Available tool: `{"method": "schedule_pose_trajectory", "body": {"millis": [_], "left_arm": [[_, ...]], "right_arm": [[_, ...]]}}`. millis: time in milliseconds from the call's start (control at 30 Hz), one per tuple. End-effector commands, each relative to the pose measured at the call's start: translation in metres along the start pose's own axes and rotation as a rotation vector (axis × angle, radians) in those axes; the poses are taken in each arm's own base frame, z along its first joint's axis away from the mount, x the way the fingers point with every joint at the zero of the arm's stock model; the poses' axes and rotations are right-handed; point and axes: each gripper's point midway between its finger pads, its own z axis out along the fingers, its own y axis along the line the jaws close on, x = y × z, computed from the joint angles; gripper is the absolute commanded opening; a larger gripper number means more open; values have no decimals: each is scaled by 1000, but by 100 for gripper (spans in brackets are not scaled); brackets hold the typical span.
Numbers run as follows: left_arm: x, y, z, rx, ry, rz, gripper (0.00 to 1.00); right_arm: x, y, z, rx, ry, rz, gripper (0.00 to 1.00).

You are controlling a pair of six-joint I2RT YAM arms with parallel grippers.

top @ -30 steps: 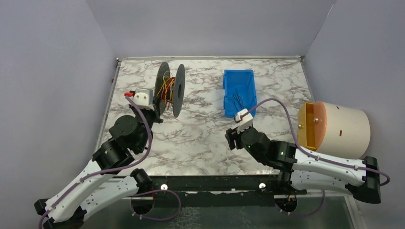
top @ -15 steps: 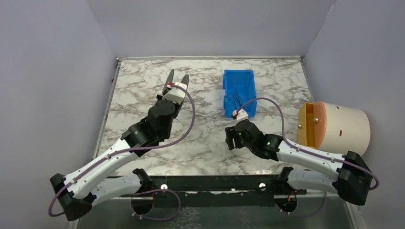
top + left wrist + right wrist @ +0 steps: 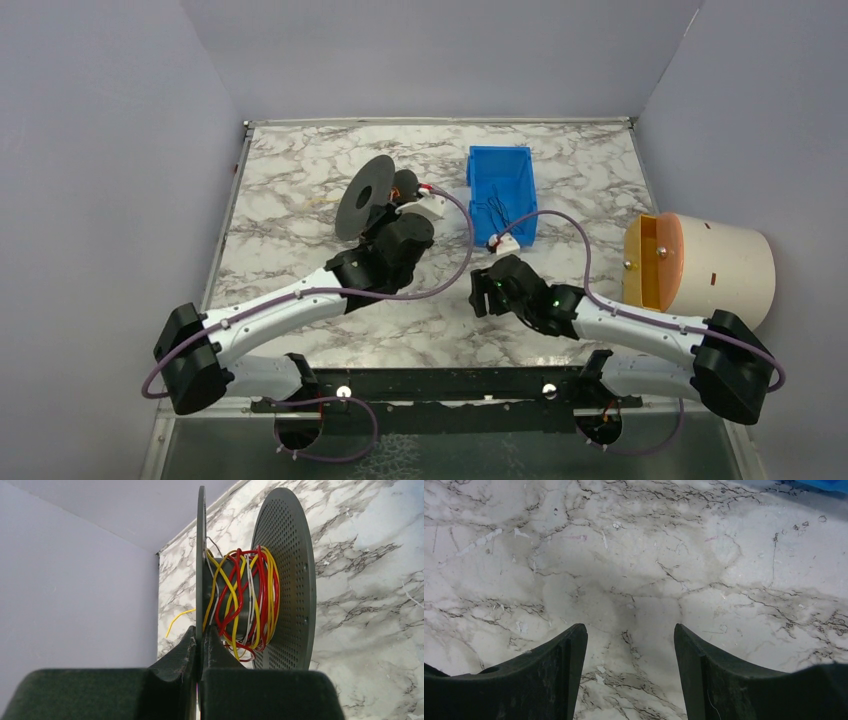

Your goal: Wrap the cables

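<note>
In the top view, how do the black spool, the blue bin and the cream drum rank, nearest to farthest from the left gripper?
1. The black spool: clamped in the left gripper.
2. The blue bin: to its right.
3. The cream drum: far right edge.

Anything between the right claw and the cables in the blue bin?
Yes, the bin's near wall. The open right claw hangs over bare marble just short of the bin; the cables lie behind its near wall. The arm's own hose arcs over its near corner.
</note>
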Motion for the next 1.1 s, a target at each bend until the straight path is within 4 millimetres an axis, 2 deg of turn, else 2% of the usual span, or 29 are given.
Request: {"method": "schedule_pose_trajectory", "body": {"millis": [0, 233, 400, 667, 833, 900, 1067], "left_arm": [[-21, 3, 4, -116, -12, 14, 0], [-20, -25, 21, -165, 1, 117, 0], [-9, -51, 36, -187, 33, 258, 0], [13, -90, 79, -176, 116, 387, 0], [25, -103, 100, -182, 158, 425, 0], [31, -109, 106, -180, 170, 433, 0], [42, -121, 111, -176, 187, 444, 0]], "right_arm": [[-9, -6, -2, 30, -56, 71, 69], [-8, -13, -12, 45, -95, 174, 69], [0, -13, -19, 22, -95, 245, 69], [21, -14, -26, -17, -62, 313, 69], [35, -30, -31, 44, -41, 344, 69], [39, -29, -33, 32, -35, 369, 69], [42, -34, -40, 45, -48, 444, 70]]}}
